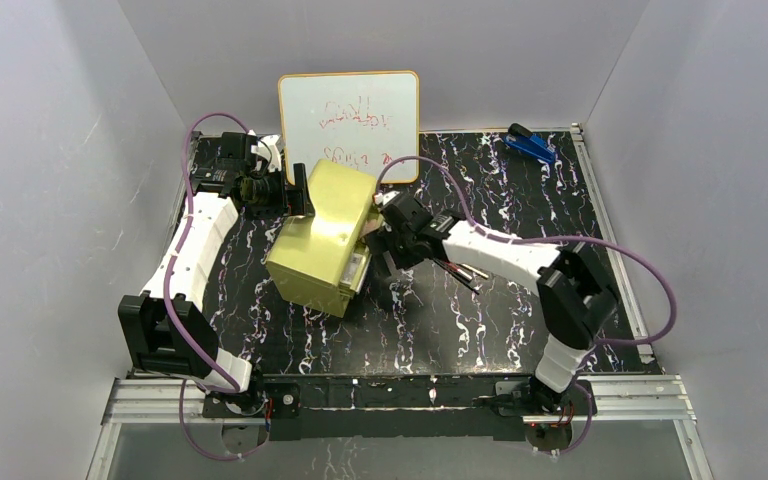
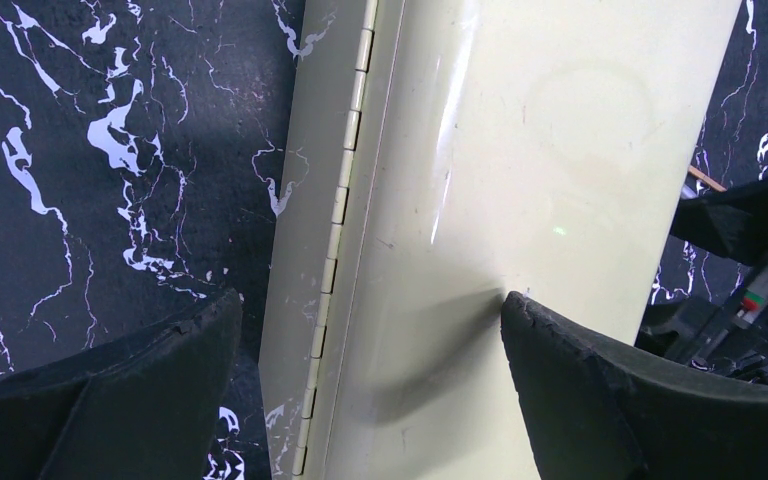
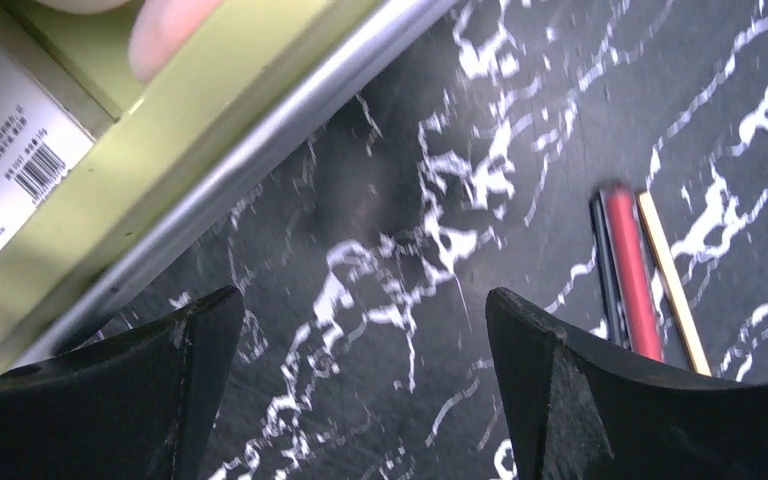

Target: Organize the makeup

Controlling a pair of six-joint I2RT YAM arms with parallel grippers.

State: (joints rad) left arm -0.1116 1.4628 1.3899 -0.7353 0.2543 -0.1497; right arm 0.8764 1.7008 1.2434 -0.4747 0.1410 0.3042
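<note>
Leftward, the left pincer (image 2: 368,305) stands open over the hinged yellow-green case (image 2: 520,150). Left of the open, empty right pincer (image 3: 360,295), the printed packet (image 3: 10,170) and a pinkish disc (image 3: 165,35) sit inside that case; the red stick (image 3: 628,270) lies on the worktop (image 3: 410,200) at its right.

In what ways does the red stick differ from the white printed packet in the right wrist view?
The red stick is long, thin and plain; the printed packet is flat, whitish and carries text and a barcode. The stick lies on the black table, outside the green box; the packet sits inside it. Shared: neither is held by the open right gripper.
</note>
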